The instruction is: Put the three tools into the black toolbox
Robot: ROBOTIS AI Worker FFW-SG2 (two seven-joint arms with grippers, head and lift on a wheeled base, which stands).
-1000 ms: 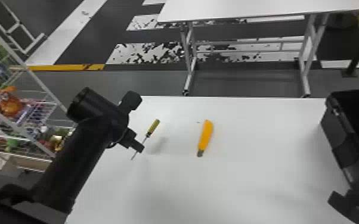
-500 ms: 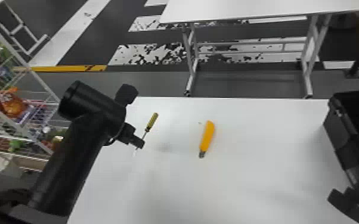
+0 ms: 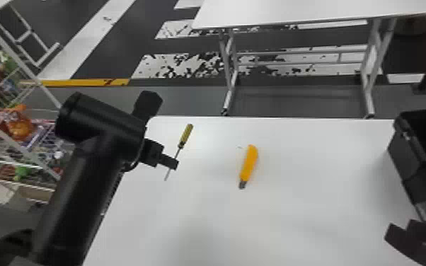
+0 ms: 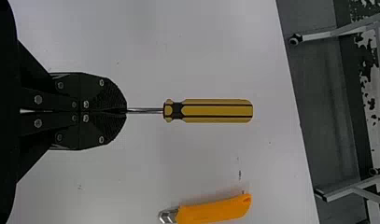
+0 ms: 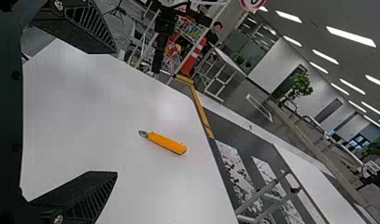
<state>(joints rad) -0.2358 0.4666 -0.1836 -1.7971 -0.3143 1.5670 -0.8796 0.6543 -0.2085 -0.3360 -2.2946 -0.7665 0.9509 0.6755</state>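
the left gripper [image 4: 126, 111] pinches the screwdriver [image 4: 215, 111]; the right gripper [image 5: 116, 112] is wide open, empty. screwdriver and knife [image 3: 249, 164] aren't in the toolbox [image 3: 407, 161] yet; its contents are unclear.

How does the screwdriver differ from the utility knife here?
The screwdriver has a striped yellow-and-black handle; the knife's is plain orange.
The screwdriver has a long thin shaft; the knife ends in a short metal tip.
The left gripper grips the screwdriver; the knife lies loose on the table.
Both are outside the toolbox.
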